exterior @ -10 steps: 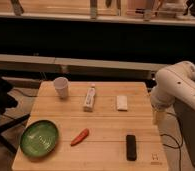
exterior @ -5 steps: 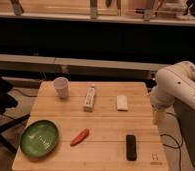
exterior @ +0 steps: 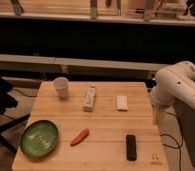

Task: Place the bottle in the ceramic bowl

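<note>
The slim white bottle (exterior: 90,98) lies on its side on the wooden table (exterior: 107,127), back centre, with its cap pointing away. At the front left corner sits the green ceramic bowl (exterior: 39,138), with nothing in it. My gripper (exterior: 155,117) hangs pointing down off the table's right edge, below the white arm (exterior: 177,89). It is open and holds nothing. It is well to the right of the bottle and far from the bowl.
A white paper cup (exterior: 61,87) stands left of the bottle and a flat white block (exterior: 122,102) lies to its right. A red pepper-like thing (exterior: 80,136) and a black rectangular object (exterior: 131,147) lie near the front. Black furniture (exterior: 0,102) stands to the left.
</note>
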`<state>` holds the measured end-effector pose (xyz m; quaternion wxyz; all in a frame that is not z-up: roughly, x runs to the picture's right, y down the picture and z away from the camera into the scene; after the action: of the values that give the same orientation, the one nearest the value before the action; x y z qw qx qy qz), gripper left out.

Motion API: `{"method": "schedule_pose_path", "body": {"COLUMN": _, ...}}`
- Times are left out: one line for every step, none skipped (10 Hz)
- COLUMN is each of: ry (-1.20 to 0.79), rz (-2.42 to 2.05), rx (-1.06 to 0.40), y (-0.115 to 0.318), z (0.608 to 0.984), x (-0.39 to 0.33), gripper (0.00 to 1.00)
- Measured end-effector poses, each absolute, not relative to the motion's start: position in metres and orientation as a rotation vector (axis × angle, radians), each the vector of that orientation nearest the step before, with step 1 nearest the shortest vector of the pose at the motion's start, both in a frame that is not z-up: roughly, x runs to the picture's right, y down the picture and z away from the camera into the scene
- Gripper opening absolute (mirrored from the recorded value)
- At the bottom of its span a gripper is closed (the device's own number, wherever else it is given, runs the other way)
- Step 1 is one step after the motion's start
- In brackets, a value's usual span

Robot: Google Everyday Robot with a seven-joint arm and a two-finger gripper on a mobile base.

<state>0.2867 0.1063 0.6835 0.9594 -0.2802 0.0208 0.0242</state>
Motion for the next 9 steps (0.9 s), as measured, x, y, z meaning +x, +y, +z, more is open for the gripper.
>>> {"method": "schedule_pose_path", "body": {"ry": 0.042, "rz": 0.049, "rx": -0.568, "y": 0.106, "z": 0.683, "x": 0.287, "gripper": 0.80}}
{"method": "schedule_pose_path", "body": {"ry": 0.042, "rz": 0.049, "rx": -0.568, "y": 0.106, "z": 0.683, "x": 0.287, "gripper": 0.80}}
{"method": "schedule_pose_path", "body": {"ry": 0.042, "rz": 0.049, "rx": -0.568, "y": 0.106, "z": 0.683, "x": 0.287, "gripper": 0.80}}
{"method": "schedule_pose_path", "body": {"ry": 0.042, "rz": 0.049, "rx": -0.568, "y": 0.106, "z": 0.684, "x": 0.287, "gripper": 0.80}}
{"method": "schedule_pose_path", "body": {"ry": 0.042, "rz": 0.045, "rx": -0.565, "y": 0.104, "z": 0.685, "x": 0.285, "gripper": 0.80}}
{"method": "schedule_pose_path", "body": {"ry": 0.035, "rz": 0.025, "rx": -0.558, "y": 0.089, "z": 0.697, "x": 0.264, "gripper": 0.80}}
{"method": "schedule_pose_path", "body": {"ry": 0.030, "rz": 0.014, "rx": -0.557, "y": 0.080, "z": 0.705, "x": 0.246, "gripper": 0.80}}
{"method": "schedule_pose_path", "body": {"ry": 0.028, "rz": 0.002, "rx": -0.554, "y": 0.073, "z": 0.711, "x": 0.236, "gripper": 0.80}}
{"method": "schedule_pose_path", "body": {"ry": 0.025, "rz": -0.001, "rx": -0.550, "y": 0.068, "z": 0.714, "x": 0.232, "gripper": 0.80}}
